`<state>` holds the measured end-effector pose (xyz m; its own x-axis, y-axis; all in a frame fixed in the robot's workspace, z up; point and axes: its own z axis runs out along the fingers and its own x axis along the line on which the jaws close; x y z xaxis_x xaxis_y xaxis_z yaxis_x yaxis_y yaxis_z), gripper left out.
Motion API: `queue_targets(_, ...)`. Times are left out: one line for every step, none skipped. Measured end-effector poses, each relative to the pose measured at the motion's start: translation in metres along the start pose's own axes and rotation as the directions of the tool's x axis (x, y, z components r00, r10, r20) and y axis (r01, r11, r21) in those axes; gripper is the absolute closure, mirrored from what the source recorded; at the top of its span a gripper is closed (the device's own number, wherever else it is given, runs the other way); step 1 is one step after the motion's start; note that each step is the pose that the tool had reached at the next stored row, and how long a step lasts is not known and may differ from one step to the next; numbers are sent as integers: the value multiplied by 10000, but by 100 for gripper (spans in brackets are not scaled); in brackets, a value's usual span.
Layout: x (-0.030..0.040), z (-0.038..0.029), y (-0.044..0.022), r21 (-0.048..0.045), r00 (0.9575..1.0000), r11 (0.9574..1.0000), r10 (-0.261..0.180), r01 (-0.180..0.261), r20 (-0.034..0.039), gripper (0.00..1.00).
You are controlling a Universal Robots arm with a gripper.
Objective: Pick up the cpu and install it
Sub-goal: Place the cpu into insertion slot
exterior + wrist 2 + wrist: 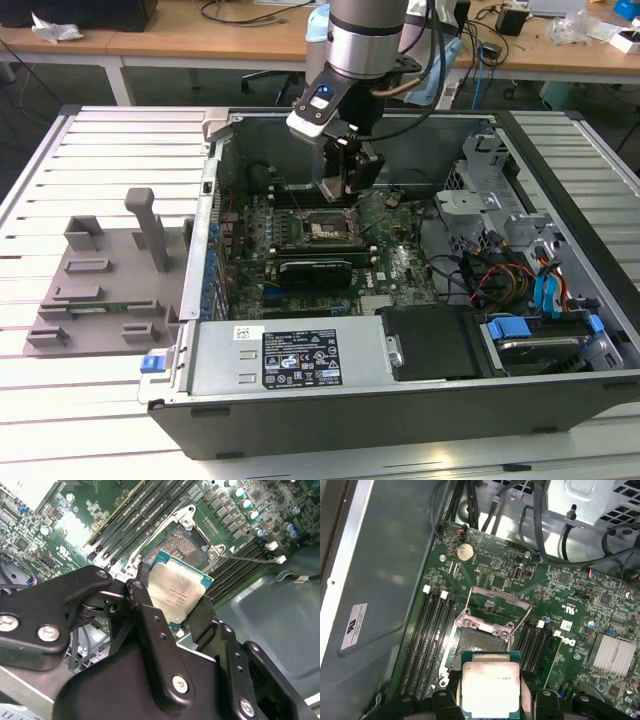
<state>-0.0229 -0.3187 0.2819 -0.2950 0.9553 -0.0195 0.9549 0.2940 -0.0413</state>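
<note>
The cpu (pixel 177 592) is held by two opposite edges, with its silver-grey metal top facing upward and its green rim showing at the corners. The gripper (pixel 343 187) is clamped on it, and its black fingers (pixel 145 607) are pressed against the chip from either side. In both wrist views the chip is carried in the air, just beside and above the open socket (pixel 477 642), and is not seated in it. The socket's metal retention frame (pixel 495 602) is folded up and back, so the contact field is left bare. Black memory slots (pixel 432 635) are set in rows on both sides of the socket, on the green motherboard (pixel 570 585).

In the exterior view the arm is seen coming down from the top centre of the frame into an opened computer case (pixel 400 410). The case is laid on a white slatted table (pixel 80 140). A grey fixture (pixel 100 280) is placed on the table at the exterior view's left, just beside the case.
</note>
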Motion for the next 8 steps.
queue_targets(0,0,0,4,9998,9998,184,-184,-6,45)
queue_targets(0,1,0,6,9997,9997,258,-258,-8,45)
queue_targets(0,1,0,8,9993,9993,367,-367,-11,45)
queue_targets(0,1,0,11,9986,9986,526,-526,-18,45)
queue_targets(0,1,0,14,9983,9983,587,-587,-17,45)
queue_targets(0,1,0,16,9979,9979,643,-643,-16,45)
queue_targets(0,1,0,18,9974,9974,714,-714,-17,45)
queue_targets(0,1,0,20,9972,9972,754,-754,-16,45)
